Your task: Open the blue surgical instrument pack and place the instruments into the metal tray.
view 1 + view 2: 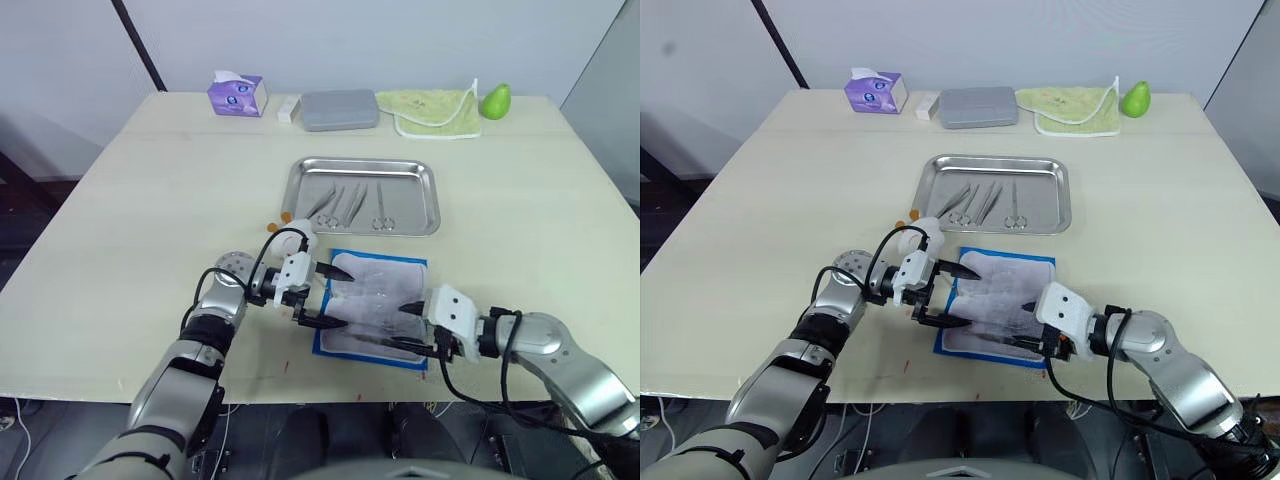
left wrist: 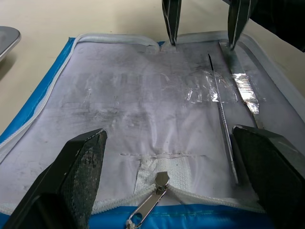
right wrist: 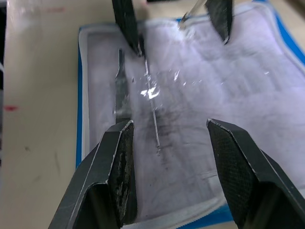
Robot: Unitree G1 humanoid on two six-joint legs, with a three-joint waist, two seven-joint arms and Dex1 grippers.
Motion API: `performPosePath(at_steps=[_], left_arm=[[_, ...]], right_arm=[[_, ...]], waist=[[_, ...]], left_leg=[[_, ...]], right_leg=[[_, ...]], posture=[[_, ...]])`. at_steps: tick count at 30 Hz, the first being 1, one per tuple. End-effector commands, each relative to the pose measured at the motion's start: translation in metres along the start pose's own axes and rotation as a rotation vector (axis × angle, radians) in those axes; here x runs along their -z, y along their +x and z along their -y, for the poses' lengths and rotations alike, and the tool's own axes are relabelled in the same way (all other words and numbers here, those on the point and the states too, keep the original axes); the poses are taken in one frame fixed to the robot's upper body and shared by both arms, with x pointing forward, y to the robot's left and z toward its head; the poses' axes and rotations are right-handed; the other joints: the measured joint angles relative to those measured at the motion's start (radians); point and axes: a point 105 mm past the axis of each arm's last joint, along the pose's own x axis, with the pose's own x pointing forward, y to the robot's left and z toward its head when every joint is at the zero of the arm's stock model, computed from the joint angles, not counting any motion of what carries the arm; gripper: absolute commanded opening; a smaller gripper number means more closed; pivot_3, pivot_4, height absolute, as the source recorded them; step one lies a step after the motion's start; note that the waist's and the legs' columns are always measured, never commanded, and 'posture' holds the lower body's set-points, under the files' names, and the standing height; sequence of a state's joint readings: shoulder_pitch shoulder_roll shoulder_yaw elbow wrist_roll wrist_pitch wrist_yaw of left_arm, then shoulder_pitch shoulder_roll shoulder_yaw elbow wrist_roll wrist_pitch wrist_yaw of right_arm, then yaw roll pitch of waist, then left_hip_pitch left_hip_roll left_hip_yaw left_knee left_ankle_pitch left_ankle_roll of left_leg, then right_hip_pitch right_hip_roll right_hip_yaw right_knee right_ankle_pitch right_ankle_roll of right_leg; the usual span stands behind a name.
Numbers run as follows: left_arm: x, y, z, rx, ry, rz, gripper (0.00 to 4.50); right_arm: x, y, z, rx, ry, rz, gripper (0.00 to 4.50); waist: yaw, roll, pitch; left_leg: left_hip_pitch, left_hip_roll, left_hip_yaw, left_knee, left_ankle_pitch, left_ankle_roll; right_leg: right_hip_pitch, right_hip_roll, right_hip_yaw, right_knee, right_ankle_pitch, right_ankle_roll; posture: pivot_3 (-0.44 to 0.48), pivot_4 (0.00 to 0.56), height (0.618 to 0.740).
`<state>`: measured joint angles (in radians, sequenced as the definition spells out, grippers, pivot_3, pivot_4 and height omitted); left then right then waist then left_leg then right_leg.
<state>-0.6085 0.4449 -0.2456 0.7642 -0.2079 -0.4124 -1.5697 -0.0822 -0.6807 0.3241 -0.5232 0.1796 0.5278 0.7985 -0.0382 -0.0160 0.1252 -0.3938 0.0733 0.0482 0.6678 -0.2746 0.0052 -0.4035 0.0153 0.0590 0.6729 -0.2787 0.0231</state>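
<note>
With the blue surgical instrument pack (image 1: pixel 372 305) open, both wide-open hands, left hand (image 1: pixel 322 296) and right hand (image 1: pixel 405 345), hover over it, ready to pinch the slim probe (image 2: pixel 221 119) for the metal tray (image 1: pixel 428 200).

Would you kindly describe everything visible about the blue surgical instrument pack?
The blue surgical instrument pack lies unzipped and flat on the table, just in front of the metal tray. Its pale grey-white lining faces up, edged by a white zipper and blue border. Two slim silvery instruments remain on the lining. Both open grippers, left and right, hover over it.

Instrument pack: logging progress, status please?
Both jaws open over the opened blue pack. Two slim instruments left inside; several already in the metal tray. Nothing blocking.
</note>
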Motion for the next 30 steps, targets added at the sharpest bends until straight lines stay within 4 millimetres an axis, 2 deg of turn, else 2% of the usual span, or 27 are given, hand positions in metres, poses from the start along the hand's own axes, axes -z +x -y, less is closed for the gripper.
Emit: performPosePath(at_steps=[1,17,26,30], left_arm=[[0.024,0.001,0.024,0.093,-0.096,-0.079,4.50],[0.025,0.001,0.025,0.090,-0.102,-0.080,4.50],[0.024,0.001,0.024,0.087,-0.102,-0.077,4.50],[0.024,0.002,0.025,0.087,-0.102,-0.075,4.50]], right_arm=[[-0.005,0.005,0.003,0.013,-0.034,0.024,2.57],[0.018,0.022,-0.001,-0.007,-0.018,-0.009,2.57],[0.031,0.027,-0.012,-0.055,-0.017,-0.064,2.57],[0.041,0.028,-0.015,-0.068,0.038,-0.104,1.62]], waist=[[-0.001,0.000,0.000],[-0.001,-0.001,-0.001],[-0.001,-0.002,-0.002],[-0.002,-0.004,-0.003]], left_leg=[[0.000,0.000,0.000,0.000,0.000,0.000],[0.002,0.000,0.001,0.000,0.000,0.000],[0.005,0.000,0.002,0.000,0.000,0.000],[0.006,0.000,0.002,0.000,0.000,0.000]], right_leg=[[0.000,0.000,0.000,0.000,0.000,0.000],[0.000,0.001,0.001,0.002,0.000,0.000],[0.000,0.001,0.004,0.004,0.000,-0.001],[0.001,0.002,0.006,0.005,-0.001,-0.001]], posture=[[0.000,0.150,0.740],[0.000,0.150,0.740],[0.000,0.150,0.740],[0.000,0.150,0.740]])
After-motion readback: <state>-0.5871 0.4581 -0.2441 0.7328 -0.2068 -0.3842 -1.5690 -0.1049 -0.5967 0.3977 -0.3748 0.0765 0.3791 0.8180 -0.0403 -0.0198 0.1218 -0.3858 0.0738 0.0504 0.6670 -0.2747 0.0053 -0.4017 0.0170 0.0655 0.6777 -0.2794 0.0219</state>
